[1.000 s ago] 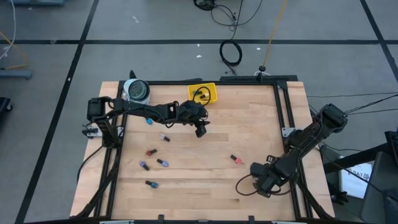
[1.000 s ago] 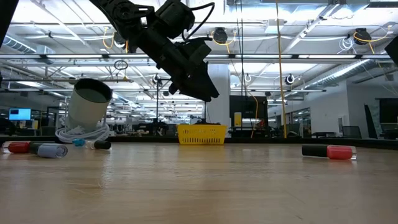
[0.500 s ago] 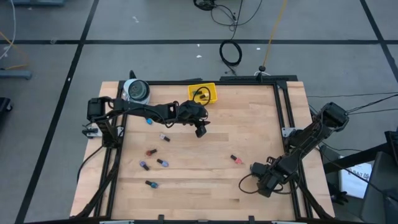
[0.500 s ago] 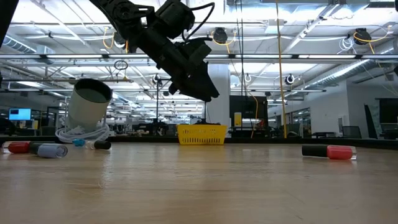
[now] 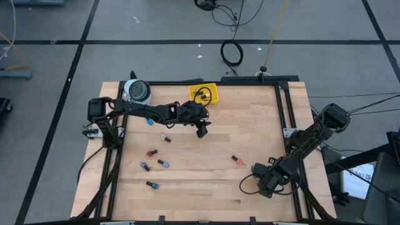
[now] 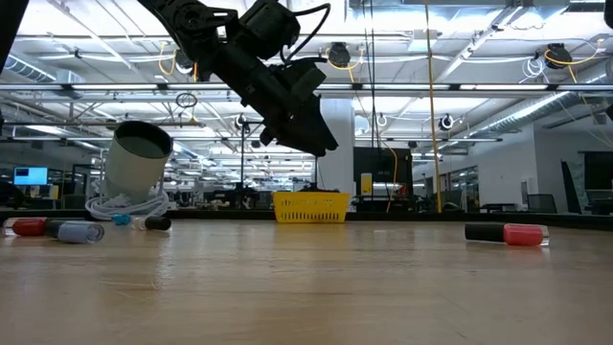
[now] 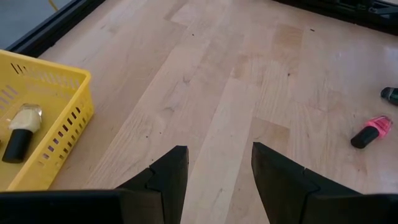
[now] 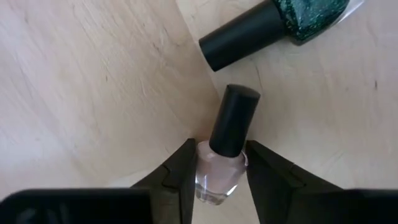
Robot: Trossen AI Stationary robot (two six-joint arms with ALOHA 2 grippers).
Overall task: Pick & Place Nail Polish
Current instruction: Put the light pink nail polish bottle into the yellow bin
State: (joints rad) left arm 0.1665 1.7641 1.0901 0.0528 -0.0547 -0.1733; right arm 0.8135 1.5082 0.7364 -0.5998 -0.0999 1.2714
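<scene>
Right wrist view: green bottle (image 8: 292, 18) lies beside pincered pale bottle (image 8: 221, 168).

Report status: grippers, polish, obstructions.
Right gripper closing around pale pink bottle. Left gripper open, empty, beside yellow tray. Green bottle lies close ahead.

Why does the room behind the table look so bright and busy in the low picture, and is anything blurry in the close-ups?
Low view: rows of ceiling lights glare behind the dark left arm, which shows almost as a silhouette; the wooden table has a soft sheen. Right wrist view: the pale pink bottle between the right end effector's fingers looks sharp, though the fingers are soft. Left wrist view: evenly lit, no hard shadows.
</scene>
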